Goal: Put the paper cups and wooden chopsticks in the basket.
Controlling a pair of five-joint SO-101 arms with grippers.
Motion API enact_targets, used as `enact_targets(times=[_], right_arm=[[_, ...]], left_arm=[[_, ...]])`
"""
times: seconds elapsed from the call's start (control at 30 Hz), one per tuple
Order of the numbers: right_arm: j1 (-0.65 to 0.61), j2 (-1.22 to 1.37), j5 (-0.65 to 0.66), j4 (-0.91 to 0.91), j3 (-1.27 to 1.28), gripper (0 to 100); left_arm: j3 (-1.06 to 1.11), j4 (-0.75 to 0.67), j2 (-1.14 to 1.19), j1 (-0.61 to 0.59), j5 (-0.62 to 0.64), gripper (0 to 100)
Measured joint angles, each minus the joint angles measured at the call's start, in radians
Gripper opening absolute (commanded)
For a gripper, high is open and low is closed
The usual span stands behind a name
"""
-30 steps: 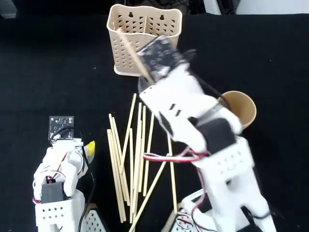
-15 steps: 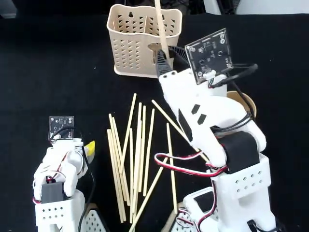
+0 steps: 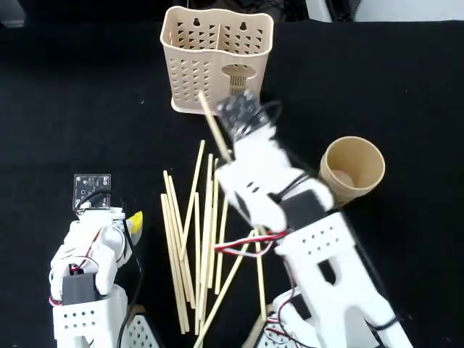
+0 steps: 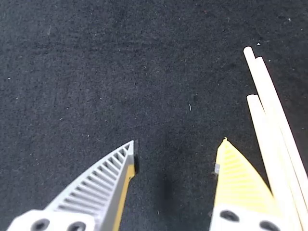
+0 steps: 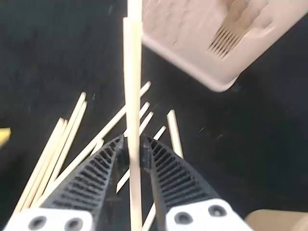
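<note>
The right gripper (image 3: 221, 141) sits just below the basket (image 3: 190, 83) at upper centre. Its wrist view shows it up close, pinched tight on two chopsticks (image 5: 132, 72). Half a second ago those sticks stood over the basket rim. The paper cup (image 3: 333, 177) sits apart at right, with open black cloth around it. The left gripper (image 4: 175, 154) gapes empty beside the loose chopsticks (image 4: 269, 110).

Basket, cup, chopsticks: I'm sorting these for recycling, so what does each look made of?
Basket: seemingly moulded plastic, matte beige, with regular punched holes. Cup: likely paper, matte tan, with a thin rim. Chopsticks: probably bare wood, pale, dull and unvarnished.
</note>
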Motion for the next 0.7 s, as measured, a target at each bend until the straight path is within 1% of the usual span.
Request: enact_targets(times=[0.1, 0.27, 0.4, 0.53, 0.7], right_arm=[[-0.028, 0.002, -0.08, -0.054, 0.078, 1.4], [-0.086, 0.023, -0.086, -0.058, 0.078, 1.3], [-0.118, 0.146, -0.081, -0.058, 0.066, 1.3], [-0.12, 0.336, -0.081, -0.035, -0.035, 1.8], [-0.12, 0.502, -0.081, 0.089, -0.218, 15.1]], left_arm=[[0.0, 0.0, 0.0, 0.0, 0.0, 27], [0.0, 0.0, 0.0, 0.0, 0.0, 27], [0.0, 0.0, 0.0, 0.0, 0.0, 27], [0.0, 0.0, 0.0, 0.0, 0.0, 27], [0.0, 0.0, 0.0, 0.0, 0.0, 27]])
